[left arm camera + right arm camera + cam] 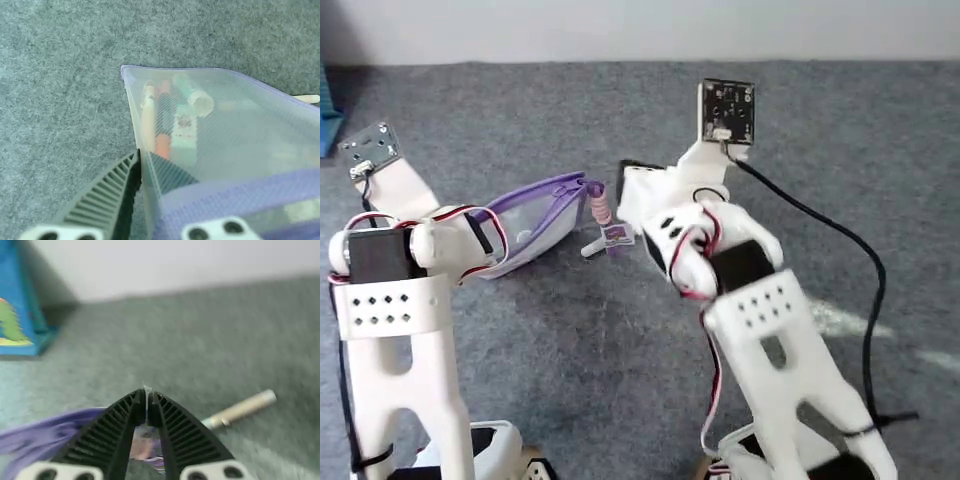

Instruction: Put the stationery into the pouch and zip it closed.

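Note:
A translucent pouch (535, 222) with a purple zip edge lies on the grey carpet between the arms. Through its mesh wall, the pouch (225, 135) shows several pens and a glue stick (200, 101) inside. My left gripper (140, 161) is shut on the pouch's corner seam. My right gripper (146, 392) is shut on nothing, in the air near the zipper pull at the pouch's other end, with a pink charm (600, 207) and a small tag (617, 236) hanging there. One beige pen (242, 409) lies on the carpet outside the pouch, just beyond the right gripper.
A blue box (20, 305) stands by the wall at the far left. A black cable (840, 240) runs from the right arm's wrist camera down the right side. The carpet (620, 340) stretches in front of the pouch.

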